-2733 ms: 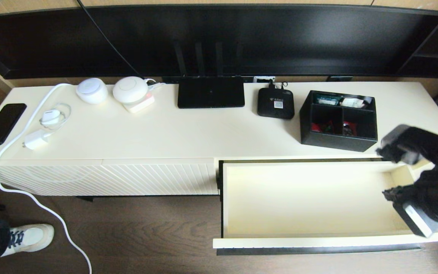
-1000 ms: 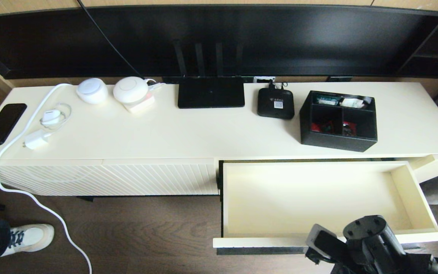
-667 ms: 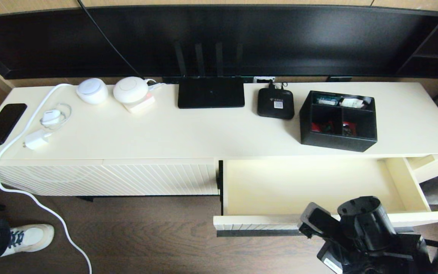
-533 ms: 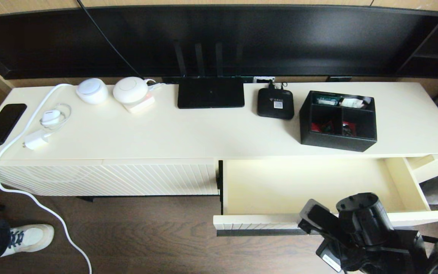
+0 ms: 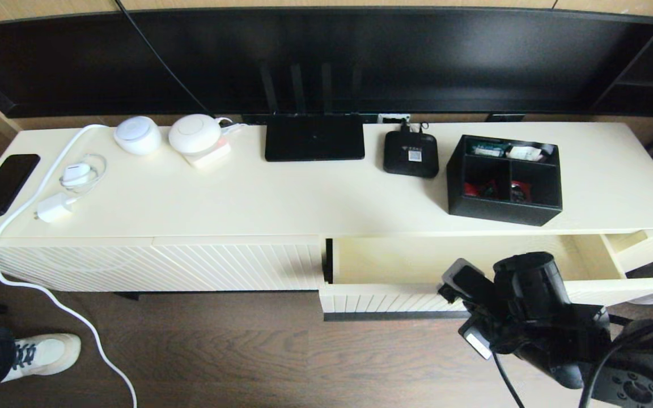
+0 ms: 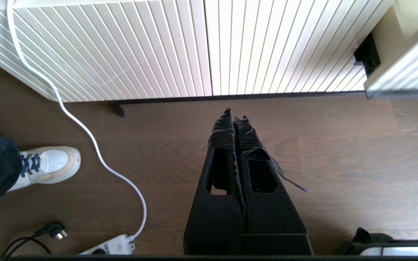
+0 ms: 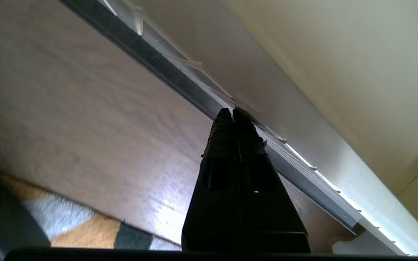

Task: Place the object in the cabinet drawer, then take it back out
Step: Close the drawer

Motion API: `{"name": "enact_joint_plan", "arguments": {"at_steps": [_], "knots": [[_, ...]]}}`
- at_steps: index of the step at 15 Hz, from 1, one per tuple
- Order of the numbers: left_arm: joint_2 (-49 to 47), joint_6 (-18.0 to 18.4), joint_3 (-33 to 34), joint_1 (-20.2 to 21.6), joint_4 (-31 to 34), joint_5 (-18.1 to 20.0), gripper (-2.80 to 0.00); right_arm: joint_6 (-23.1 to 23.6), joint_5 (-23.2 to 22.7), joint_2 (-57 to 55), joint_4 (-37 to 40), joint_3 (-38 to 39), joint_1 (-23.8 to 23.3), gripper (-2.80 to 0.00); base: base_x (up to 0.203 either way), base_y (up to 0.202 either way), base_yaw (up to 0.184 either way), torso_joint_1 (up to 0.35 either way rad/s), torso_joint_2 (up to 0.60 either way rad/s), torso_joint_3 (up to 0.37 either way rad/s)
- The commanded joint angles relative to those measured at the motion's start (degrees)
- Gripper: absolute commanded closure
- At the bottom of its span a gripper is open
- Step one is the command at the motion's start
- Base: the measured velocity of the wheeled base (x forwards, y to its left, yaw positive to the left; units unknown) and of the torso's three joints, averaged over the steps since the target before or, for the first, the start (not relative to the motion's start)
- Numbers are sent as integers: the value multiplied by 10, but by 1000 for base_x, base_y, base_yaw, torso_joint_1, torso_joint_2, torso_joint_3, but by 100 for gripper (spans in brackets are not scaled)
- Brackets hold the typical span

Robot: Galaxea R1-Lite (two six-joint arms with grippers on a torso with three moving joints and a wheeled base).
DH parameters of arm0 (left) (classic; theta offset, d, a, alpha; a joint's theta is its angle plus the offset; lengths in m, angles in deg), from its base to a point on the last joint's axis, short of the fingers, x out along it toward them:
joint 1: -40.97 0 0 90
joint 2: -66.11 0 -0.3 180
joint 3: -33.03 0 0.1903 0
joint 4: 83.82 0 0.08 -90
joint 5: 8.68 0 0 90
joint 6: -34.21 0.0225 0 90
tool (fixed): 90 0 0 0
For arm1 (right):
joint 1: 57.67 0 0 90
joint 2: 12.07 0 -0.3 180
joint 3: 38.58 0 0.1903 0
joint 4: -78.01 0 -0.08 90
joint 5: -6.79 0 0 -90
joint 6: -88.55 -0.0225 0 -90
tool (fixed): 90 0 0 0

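the organiser box [image 5: 505,178] sits on the cabinet top, out of the cabinet drawer [image 5: 394,296] — now half open and being pushed shut by the right gripper [image 7: 232,110], fingers pressed together — so the retrieval looks finished.

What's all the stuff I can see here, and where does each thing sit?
Organiser box: one, black, cabinet top, right.
Cabinet drawer: one, cream, partly open, below the box.
Handle bar: one, dark, drawer's front.
Router: one, black, top centre.
Small device: one, black, white label, beside router.
Round devices: two, white, top left.
Phone: one, black, far left.
Charger: one, white, near phone.
Cable: one, white, trailing to floor.
Shoe: one, white, floor left.
Left end effector: black, shut, above floor.
Right end effector: black, shut, against handle bar.
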Motion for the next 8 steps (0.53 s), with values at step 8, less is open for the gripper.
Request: {"name": "enact_joint_plan", "arguments": {"at_steps": [8], "knots": [[0,0,0,0,0,0,0,5,1,-56,-14,-78,-26,0,0,0,0,0,0,0]]}}
